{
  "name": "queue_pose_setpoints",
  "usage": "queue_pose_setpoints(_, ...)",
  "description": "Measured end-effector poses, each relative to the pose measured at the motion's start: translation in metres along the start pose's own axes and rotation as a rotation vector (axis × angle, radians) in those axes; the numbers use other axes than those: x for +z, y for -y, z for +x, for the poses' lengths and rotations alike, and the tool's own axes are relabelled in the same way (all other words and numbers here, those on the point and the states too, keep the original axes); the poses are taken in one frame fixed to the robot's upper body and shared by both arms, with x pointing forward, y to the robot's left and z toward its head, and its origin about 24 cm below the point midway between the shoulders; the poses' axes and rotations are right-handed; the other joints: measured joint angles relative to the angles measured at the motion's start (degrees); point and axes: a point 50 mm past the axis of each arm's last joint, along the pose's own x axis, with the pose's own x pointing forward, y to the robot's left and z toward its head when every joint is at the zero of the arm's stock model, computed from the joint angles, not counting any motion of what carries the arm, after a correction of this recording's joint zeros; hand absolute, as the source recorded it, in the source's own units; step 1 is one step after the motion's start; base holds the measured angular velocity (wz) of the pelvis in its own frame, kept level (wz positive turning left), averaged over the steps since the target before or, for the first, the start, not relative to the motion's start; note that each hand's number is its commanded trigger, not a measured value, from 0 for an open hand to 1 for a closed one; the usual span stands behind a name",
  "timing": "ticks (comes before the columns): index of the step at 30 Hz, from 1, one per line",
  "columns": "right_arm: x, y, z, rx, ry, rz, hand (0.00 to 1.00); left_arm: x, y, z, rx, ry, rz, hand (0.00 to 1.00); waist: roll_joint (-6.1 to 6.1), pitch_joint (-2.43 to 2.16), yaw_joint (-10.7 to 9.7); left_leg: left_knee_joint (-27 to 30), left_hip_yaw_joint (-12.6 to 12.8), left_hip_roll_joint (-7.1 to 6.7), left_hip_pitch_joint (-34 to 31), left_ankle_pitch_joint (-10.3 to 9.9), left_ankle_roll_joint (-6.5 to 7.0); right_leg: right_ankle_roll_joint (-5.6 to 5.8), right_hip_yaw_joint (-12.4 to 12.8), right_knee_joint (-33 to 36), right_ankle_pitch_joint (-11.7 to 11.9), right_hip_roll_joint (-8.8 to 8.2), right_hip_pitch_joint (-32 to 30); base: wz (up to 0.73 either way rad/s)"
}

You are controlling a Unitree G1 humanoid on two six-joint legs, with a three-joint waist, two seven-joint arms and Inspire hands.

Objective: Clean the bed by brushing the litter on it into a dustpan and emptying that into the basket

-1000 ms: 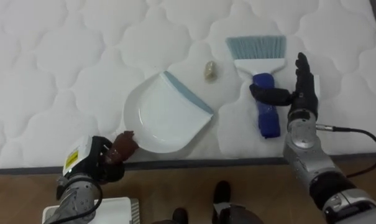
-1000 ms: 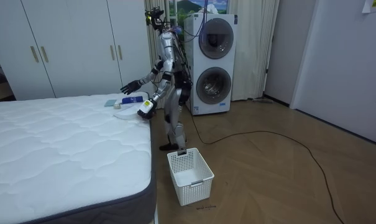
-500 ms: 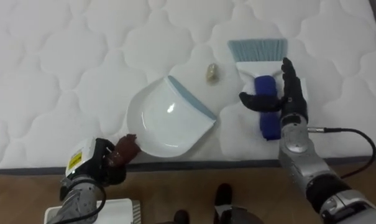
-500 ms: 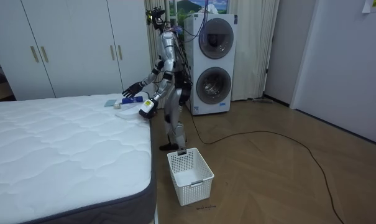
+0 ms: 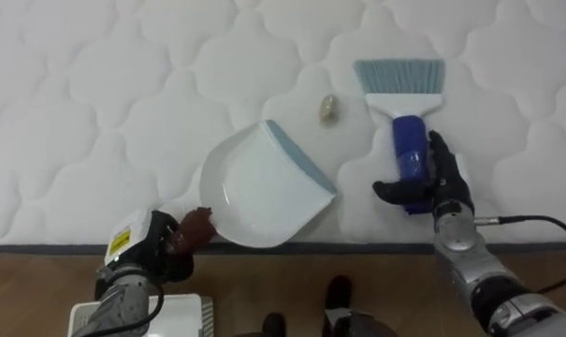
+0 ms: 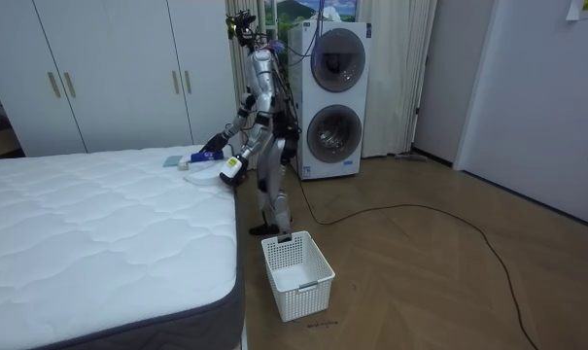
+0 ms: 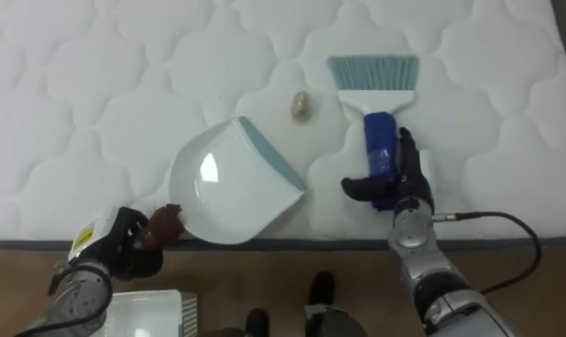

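My right hand (image 5: 443, 185) has slid down in the last second from beside the handle to its near end. Its fingers (image 5: 445, 161) lie almost straight along the handle's right side and the thumb reaches across it, so it touches the blue-handled hand brush with pale blue bristles (image 5: 409, 140) but has not yet closed on it (I judge the grasp comes next). My left hand (image 5: 168, 248), at the bed's edge, is clenched on the brown handle of the white plastic dustpan with a blue lip (image 5: 264, 183). The small beige lump (image 5: 327, 109) lies on the white quilted mattress (image 5: 77, 94), between the dustpan's lip and the bristles, touching neither, so nothing is swept yet.
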Motion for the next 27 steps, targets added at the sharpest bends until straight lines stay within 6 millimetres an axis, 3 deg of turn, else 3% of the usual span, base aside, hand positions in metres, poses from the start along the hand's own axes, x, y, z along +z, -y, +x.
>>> queue_pose_setpoints(1, -0.001, 0.000, 0.000, 0.004, 0.003, -0.027, 0.00, 0.001, 0.000, 0.000, 0.000, 0.002, -0.001, 1.00, -0.01, 0.01, 0.0, 0.1, 0.0, -0.01, 0.0, 0.0, 0.00, 0.02, -0.1, 0.0, 0.0, -0.07, 0.0, 0.05)
queue_pose_setpoints(2, -0.002, 0.001, 0.000, 0.006, 0.003, -0.039, 0.06, 0.001, 0.000, 0.001, 0.000, 0.003, -0.001, 1.00, -0.02, 0.03, 0.0, 0.1, -0.1, -0.03, -0.1, 0.0, 0.00, 0.02, -0.2, 0.1, -0.1, -0.11, 0.0, 0.03)
queue_pose_setpoints(3, -0.002, 0.001, 0.000, 0.009, 0.007, -0.062, 0.26, 0.002, 0.000, 0.001, -0.002, 0.006, 0.001, 1.00, -0.04, 0.04, 0.0, 0.1, -0.2, -0.03, -0.1, 0.0, 0.00, 0.04, -0.2, 0.0, -0.1, -0.15, 0.0, 0.00)
queue_pose_setpoints(4, -0.003, 0.001, -0.001, 0.005, 0.003, -0.066, 0.82, 0.002, 0.001, 0.001, -0.003, 0.007, 0.000, 1.00, -0.05, 0.06, 0.0, 0.1, -0.3, -0.05, -0.3, 0.0, 0.00, 0.05, -0.3, 0.0, -0.1, -0.19, 0.0, 0.00)
queue_pose_setpoints(5, -0.004, 0.002, -0.001, 0.003, 0.002, -0.067, 1.00, 0.003, 0.001, 0.001, -0.003, 0.008, 0.000, 1.00, -0.05, 0.07, 0.1, 0.1, -0.4, -0.05, -0.4, 0.0, 0.00, 0.06, -0.4, 0.0, -0.2, -0.21, 0.0, 0.05)
queue_pose_setpoints(18, -0.007, 0.037, 0.005, -0.163, -0.033, -0.121, 1.00, 0.010, -0.002, 0.004, 0.004, 0.029, -0.006, 1.00, -0.95, 0.64, 0.2, 0.7, -1.3, 0.08, -3.0, 0.0, -0.08, 0.15, -2.6, -1.0, -0.4, -0.06, -1.2, 0.09)
queue_pose_setpoints(27, -0.011, 0.036, 0.003, -0.172, -0.047, -0.113, 1.00, 0.011, -0.001, 0.004, -0.002, 0.033, -0.001, 1.00, -1.02, 0.67, -0.5, 0.9, -1.3, 0.06, -3.4, 0.0, -0.04, 0.66, -2.0, -0.7, -1.1, -0.24, -1.2, 0.04)
